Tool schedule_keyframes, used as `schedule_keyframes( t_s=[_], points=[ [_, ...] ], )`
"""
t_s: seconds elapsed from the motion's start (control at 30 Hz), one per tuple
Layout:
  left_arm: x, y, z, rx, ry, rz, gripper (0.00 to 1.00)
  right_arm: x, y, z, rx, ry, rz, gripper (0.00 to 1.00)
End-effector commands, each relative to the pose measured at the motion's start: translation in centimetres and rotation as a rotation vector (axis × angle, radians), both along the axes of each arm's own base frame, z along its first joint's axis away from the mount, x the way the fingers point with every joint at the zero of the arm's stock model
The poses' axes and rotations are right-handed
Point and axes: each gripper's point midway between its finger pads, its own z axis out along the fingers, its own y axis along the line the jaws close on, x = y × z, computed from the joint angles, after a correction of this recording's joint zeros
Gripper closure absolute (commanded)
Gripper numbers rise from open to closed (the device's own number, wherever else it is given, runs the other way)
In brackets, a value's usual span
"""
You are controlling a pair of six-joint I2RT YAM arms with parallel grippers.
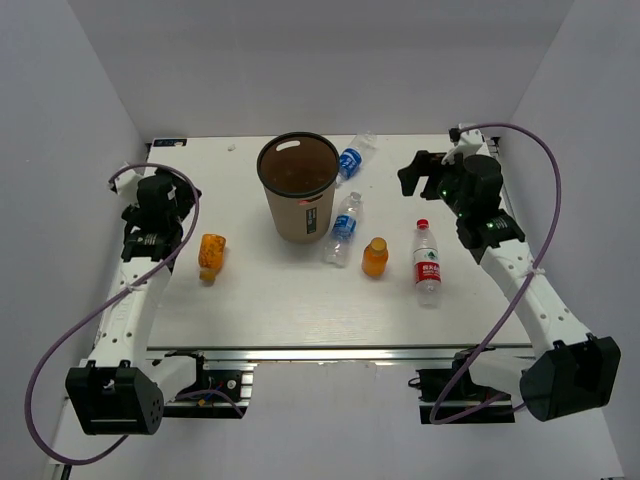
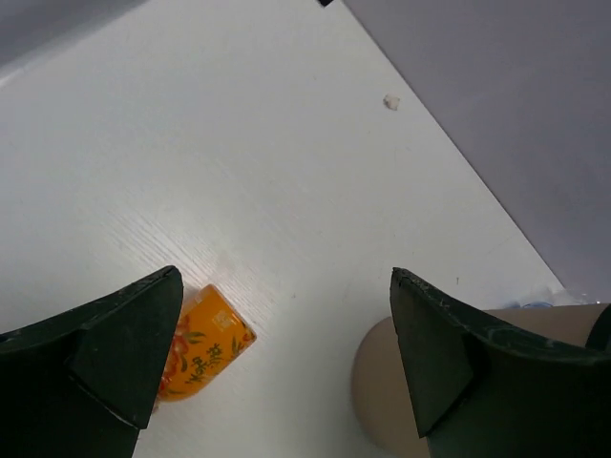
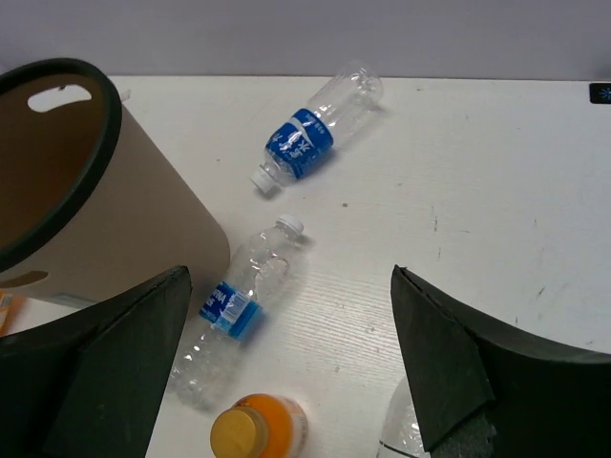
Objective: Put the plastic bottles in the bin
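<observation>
The tan-brown bin stands upright at the back middle. One clear blue-label bottle lies behind its right side, another lies against its right front. An orange bottle stands upright, and the red-cap bottle lies right of it. A second orange bottle lies at the left. My left gripper is open and empty above the table, behind that orange bottle. My right gripper is open and empty, raised above the right-hand bottles.
The bin's rim and handle cutout show in the right wrist view, its side in the left wrist view. Grey walls enclose the white table on the left, back and right. A small white scrap lies near the back edge.
</observation>
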Motion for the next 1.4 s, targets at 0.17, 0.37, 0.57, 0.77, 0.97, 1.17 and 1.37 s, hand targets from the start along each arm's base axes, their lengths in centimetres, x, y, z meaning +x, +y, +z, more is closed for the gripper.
schedule_keyframes(
  t_s=[0.17, 0.37, 0.57, 0.77, 0.97, 1.17, 1.37],
  points=[
    [0.4, -4.0, -3.6, 0.219, 0.049, -0.436, 0.02, -0.9, -1.2, 1.9, 0.096, -0.096, -0.081, 0.11],
    [0.2, -4.6, -8.3, 0.207, 0.185, -0.513, 0.02, -0.8, -1.2, -0.2, 0.09, -0.013, -0.092, 0.11],
    [0.3, -3.4, -15.1, 0.162, 0.437, -0.459, 0.02, -0.2, 0.4, -1.0, 0.092, 0.037, -0.016, 0.11],
    [0.3, -2.8, -18.6, 0.146, 0.576, -0.435, 0.02, -0.3, 0.4, -1.6, 0.092, 0.051, -0.01, 0.11],
    [1.1, -3.8, -19.9, 0.105, 0.583, -0.484, 0.15, -0.5, -0.5, -2.5, 0.094, 0.068, -0.043, 0.11],
    [2.8, -5.0, -14.9, 0.082, 0.439, -0.512, 0.46, -0.8, -2.1, -4.1, 0.086, 0.091, -0.121, 0.11],
    [5.6, -3.4, 1.2, 0.192, 0.082, -0.389, 0.48, -1.2, -3.6, -8.5, 0.066, 0.226, -0.19, 0.11]
  ],
)
